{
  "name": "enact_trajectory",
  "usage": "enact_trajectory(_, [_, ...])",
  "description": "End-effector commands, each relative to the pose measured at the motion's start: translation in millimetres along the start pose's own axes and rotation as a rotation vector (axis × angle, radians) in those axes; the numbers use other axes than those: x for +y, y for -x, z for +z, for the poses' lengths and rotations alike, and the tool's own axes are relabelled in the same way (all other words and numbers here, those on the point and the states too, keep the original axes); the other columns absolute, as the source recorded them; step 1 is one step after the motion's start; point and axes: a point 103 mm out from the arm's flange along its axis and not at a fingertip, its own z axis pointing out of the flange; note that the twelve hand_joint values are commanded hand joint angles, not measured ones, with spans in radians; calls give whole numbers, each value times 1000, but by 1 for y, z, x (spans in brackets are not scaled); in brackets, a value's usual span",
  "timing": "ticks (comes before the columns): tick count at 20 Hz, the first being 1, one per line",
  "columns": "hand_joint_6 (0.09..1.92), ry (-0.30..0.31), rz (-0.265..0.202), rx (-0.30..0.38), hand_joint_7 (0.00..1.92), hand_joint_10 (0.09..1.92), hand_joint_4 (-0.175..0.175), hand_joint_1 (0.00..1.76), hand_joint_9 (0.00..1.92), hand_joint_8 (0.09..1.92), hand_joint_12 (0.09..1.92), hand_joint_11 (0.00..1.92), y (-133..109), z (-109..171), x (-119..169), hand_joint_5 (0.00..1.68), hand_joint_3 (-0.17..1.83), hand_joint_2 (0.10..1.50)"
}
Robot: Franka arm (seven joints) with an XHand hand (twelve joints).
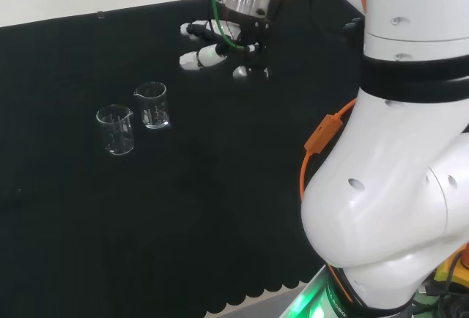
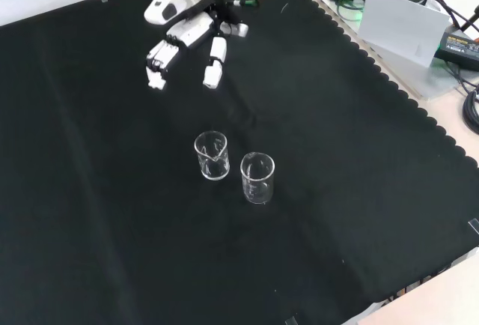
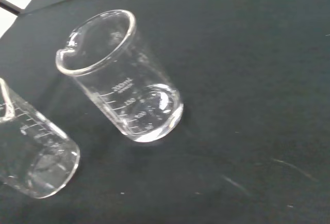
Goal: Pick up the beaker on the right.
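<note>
Two clear beakers are standing upright, close together but apart, near the middle of the cloth. In the head view, the right beaker is sitting slightly farther back than the left beaker. The hand is hovering above the cloth toward its far edge in the front view, fingers relaxed and spread, holding nothing, well apart from both beakers.

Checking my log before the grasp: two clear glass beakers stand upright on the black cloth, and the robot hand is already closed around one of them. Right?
Not quite. The two clear glass beakers do stand upright on the black cloth, but the robot hand holds neither: the front view shows it open, hovering apart from both.
</note>
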Motion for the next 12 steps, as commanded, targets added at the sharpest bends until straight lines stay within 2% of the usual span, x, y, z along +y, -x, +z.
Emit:
enact_trajectory(1, [87, -7, -54, 77, 89, 681, -66, 654, 162, 588, 963, 0, 0, 20, 10, 207, -175, 966])
enact_trajectory(8, [87, -40, -103, 131, 74, 687, -69, 661, 168, 585, 952, 0, -3, 43, 14, 207, -175, 942])
enact_trajectory(12, [87, -37, -140, 210, 83, 691, -70, 640, 182, 590, 947, 0, -1, 59, 14, 196, -175, 907])
